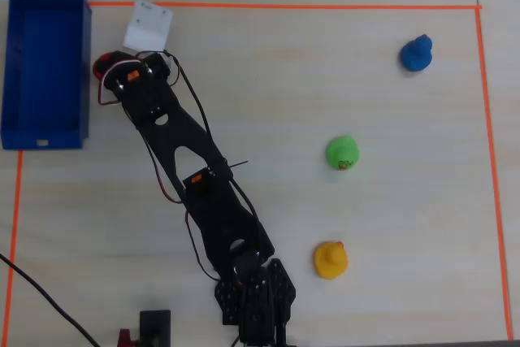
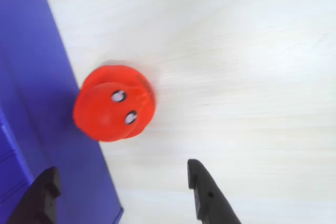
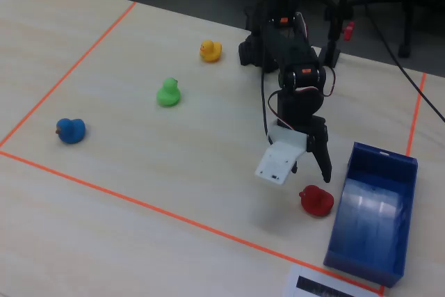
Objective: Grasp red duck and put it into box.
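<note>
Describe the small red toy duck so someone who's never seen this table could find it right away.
Find the large deep-blue rectangular plastic box at the table's edge. Right beside its long wall, below the black gripper, sits the small glossy red duck. The blue, green and yellow ducks sit far across the table.

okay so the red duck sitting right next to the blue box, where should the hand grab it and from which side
Probably straight down from above, fingers closing across the round body of the red duck. In the wrist view it sits upright beside the wall of the box, eyes up, so a side approach looks blocked there. The hand is open above it, one finger toward the wall; shift it off the box first.
</note>
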